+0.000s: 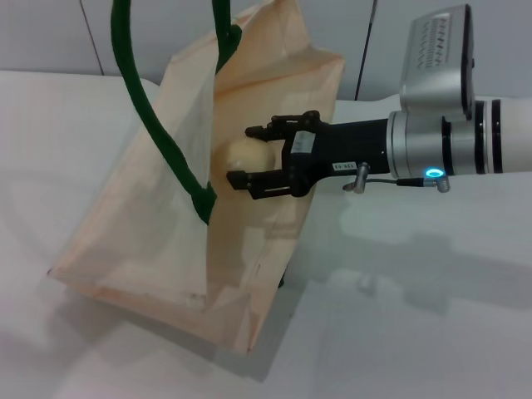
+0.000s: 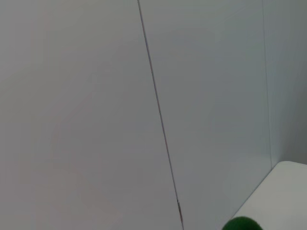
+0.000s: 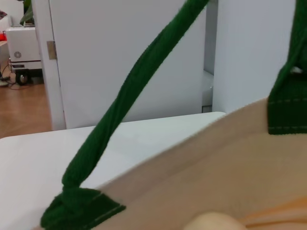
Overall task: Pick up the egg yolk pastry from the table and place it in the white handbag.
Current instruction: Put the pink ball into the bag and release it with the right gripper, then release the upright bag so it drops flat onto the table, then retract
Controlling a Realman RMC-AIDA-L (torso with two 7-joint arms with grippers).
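Partly hidden, the egg yolk pastry [image 1: 249, 152] sits between right hand [image 1: 253, 154] fingers.

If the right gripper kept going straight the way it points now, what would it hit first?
The right gripper, holding the egg yolk pastry at the mouth of the white handbag, points into the bag; likely its far fabric wall or green handle comes first, though depth is unclear.
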